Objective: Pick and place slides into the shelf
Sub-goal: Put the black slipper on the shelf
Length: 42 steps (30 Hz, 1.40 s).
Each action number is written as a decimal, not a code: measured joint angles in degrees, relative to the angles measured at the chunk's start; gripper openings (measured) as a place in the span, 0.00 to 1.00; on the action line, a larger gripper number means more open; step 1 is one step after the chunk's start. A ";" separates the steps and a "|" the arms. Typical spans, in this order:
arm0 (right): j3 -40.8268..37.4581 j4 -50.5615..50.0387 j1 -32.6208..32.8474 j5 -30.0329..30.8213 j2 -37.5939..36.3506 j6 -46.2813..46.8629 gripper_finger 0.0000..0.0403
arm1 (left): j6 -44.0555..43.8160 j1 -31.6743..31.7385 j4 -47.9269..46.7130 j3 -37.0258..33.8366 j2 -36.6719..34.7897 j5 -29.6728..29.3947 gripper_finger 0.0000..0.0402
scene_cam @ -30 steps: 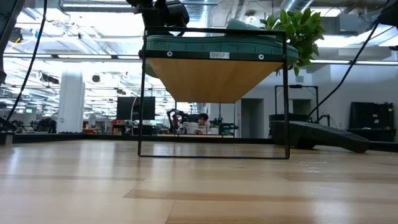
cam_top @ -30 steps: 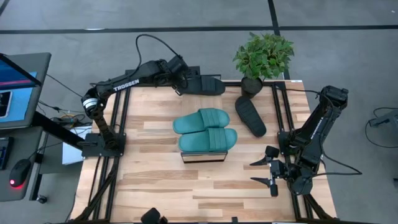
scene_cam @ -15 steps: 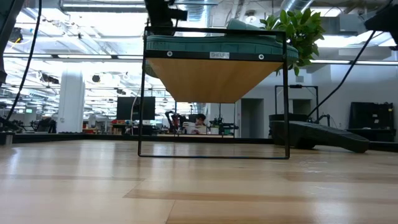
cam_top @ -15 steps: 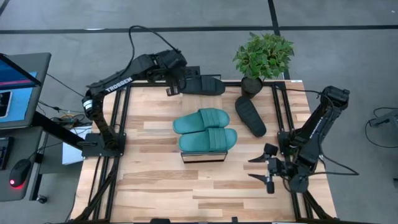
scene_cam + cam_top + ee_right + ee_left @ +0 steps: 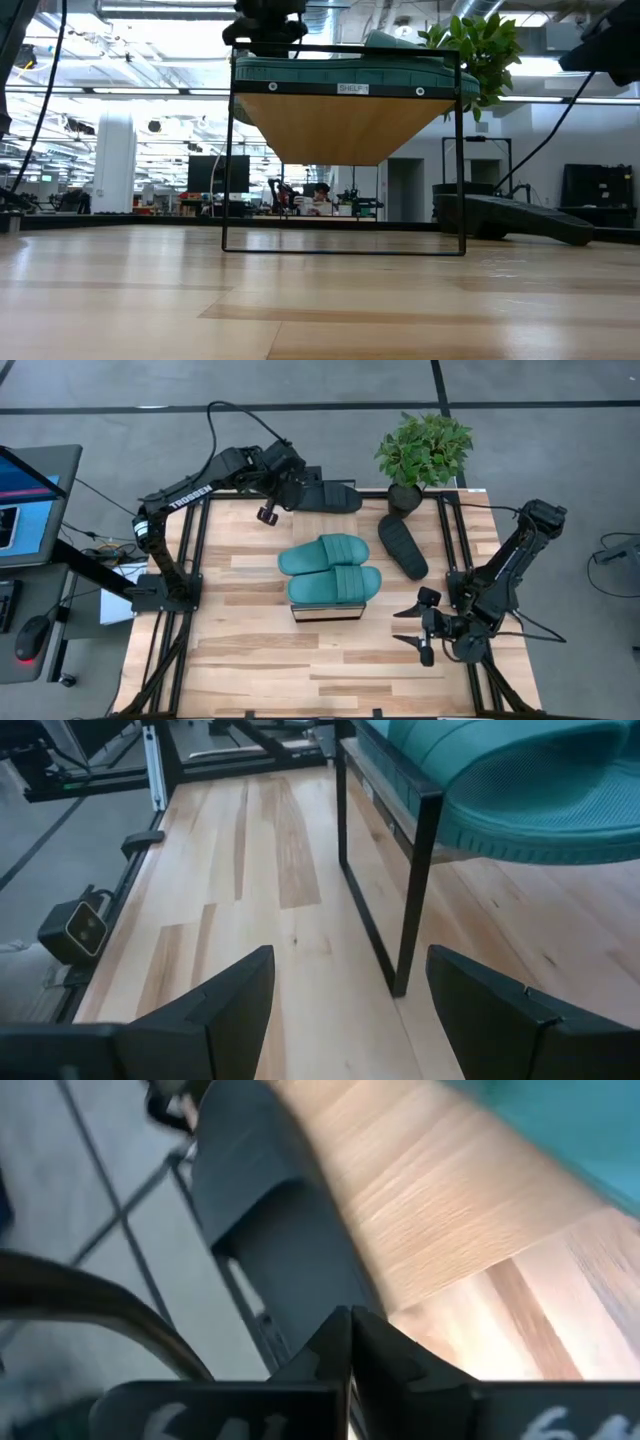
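Slides: two green [image 5: 330, 568] atop shelf [image 5: 325, 611] mid-table; black slide [image 5: 402, 546] beside plant [image 5: 424, 448]; another black [image 5: 328, 496] at far edge. Left gripper [image 5: 266, 513] clenched, empty, beside it. Right gripper [image 5: 419, 628] spread, empty, near right edge.

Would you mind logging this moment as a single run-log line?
left gripper: shut, empty, beside black slide at far edge | right gripper: open, waiting | teal slides: both on shelf | second black slide: on table

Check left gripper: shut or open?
Shut. In the left wrist view, the left gripper has both fingers pressed together, nothing between, beside the black slide.
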 joint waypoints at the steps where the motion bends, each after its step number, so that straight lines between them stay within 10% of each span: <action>1: 0.00 0.00 -0.18 -0.33 0.00 -0.02 0.63 | 2.00 0.02 -0.02 0.00 0.00 0.96 0.00; 26: 0.00 -0.46 0.55 -3.24 0.00 0.88 0.63 | 5.64 1.20 0.11 -0.08 1.41 8.47 0.00; 42: 0.02 3.77 4.97 6.32 8.78 0.88 0.63 | -49.89 -25.66 5.57 -0.25 -22.65 -16.79 0.00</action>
